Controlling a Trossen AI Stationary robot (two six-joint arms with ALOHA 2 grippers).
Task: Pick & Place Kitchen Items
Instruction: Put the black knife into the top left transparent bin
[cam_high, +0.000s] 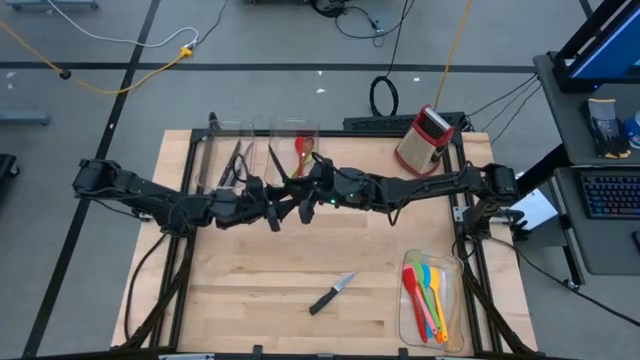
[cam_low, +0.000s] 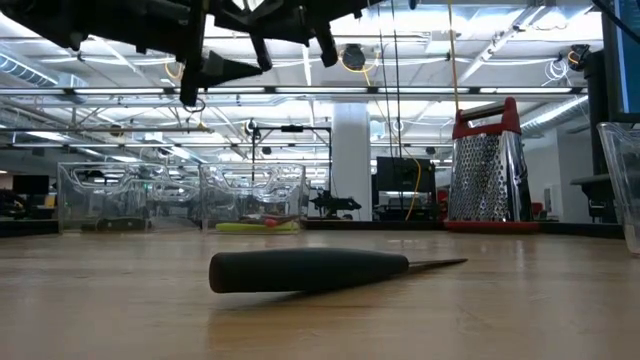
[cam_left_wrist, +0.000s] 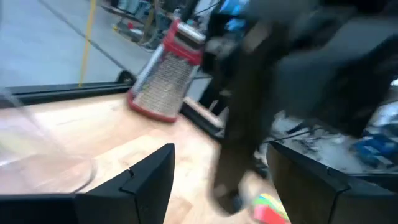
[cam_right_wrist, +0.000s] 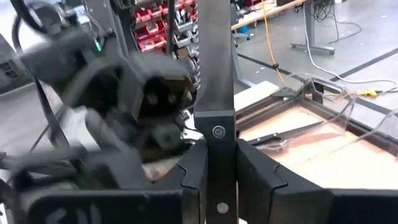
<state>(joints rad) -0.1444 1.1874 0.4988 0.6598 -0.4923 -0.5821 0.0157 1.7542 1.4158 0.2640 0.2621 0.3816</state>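
Observation:
My two grippers meet high over the table's middle. My right gripper (cam_high: 304, 188) (cam_right_wrist: 219, 146) is shut on a black-handled steel knife (cam_right_wrist: 215, 74). My left gripper (cam_high: 283, 207) (cam_left_wrist: 221, 152) faces it, open. Its two fingers stand on either side of a dark, blurred long thing (cam_left_wrist: 239, 124), apparently that knife, with a gap on both sides. A second black-handled knife (cam_high: 332, 293) (cam_low: 300, 270) lies flat on its side on the wood near the table's front. My right gripper pinches the knife's riveted black handle (cam_right_wrist: 217, 132) between its two fingers (cam_right_wrist: 194, 167). The handle lies across the fingers and the blade (cam_right_wrist: 214, 50) sticks out to the side. The knife is lifted clear of the table.
Two clear bins (cam_high: 232, 150) (cam_high: 295, 140) stand at the far edge, holding dark knives and red and green utensils. A red box grater (cam_high: 425, 140) (cam_low: 487, 165) stands at the far right. A clear bin (cam_high: 452, 268) with coloured spatulas sits at the near right.

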